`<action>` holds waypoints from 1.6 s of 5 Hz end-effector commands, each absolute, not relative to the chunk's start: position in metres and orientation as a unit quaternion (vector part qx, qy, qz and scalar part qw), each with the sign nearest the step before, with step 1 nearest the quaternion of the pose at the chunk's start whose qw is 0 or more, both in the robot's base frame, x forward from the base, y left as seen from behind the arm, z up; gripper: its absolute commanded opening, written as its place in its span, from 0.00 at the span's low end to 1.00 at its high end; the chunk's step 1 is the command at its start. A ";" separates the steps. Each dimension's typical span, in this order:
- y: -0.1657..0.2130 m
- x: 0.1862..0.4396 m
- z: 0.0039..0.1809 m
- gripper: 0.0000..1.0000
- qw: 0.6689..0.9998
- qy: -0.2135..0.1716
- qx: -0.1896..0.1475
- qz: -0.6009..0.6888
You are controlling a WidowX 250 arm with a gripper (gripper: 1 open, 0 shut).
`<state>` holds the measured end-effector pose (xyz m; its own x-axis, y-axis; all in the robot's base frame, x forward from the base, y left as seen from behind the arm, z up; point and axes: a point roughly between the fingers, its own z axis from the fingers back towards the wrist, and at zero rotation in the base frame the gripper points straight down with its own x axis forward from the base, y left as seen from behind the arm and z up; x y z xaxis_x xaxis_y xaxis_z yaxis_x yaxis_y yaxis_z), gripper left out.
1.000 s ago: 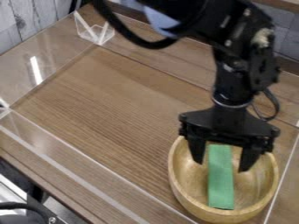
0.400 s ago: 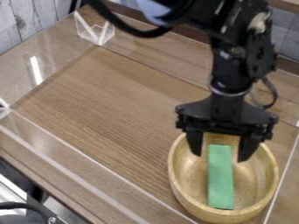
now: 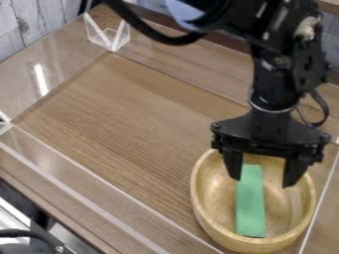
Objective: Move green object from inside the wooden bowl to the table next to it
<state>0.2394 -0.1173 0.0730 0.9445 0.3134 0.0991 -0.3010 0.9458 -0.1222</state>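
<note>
While your gripper hangs straight down over the bowl, its jaws stand wide apart and empty — one finger on either side of the bar's upper end, neither visibly touching it. That spread makes sense for a flat piece: you need both fingers to clear its long edges before they can close across its narrow width. Whether the tips are low enough to catch it I cannot tell from this one view; they look to sit at about rim level, with the bar lower, on the bowl's floor.

The bar lies inside the bowl, running lengthwise from under the gripper toward the near rim, roughly along the bowl's middle. It looks flat against the wood — a low, thin shape, so I judge the grasp will have to come close to the bowl's floor, and a grip taken too high would likely close on nothing. The curved wall could also tilt the bar if one finger nudges it first.

Beyond the bowl, the table lies bare to the left and behind, wood-grained and fenced by low clear walls. The bowl sits near the table's front right corner, so the open stretch to its left is the natural spot to set the bar down. The task's move has not yet been made: the bar is not lifted.
</note>
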 end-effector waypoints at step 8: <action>-0.130 0.238 0.033 0.00 0.975 -0.055 -0.064 0.205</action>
<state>0.2360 -0.1288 0.0255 0.9085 0.4126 0.0659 -0.4026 0.9067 -0.1255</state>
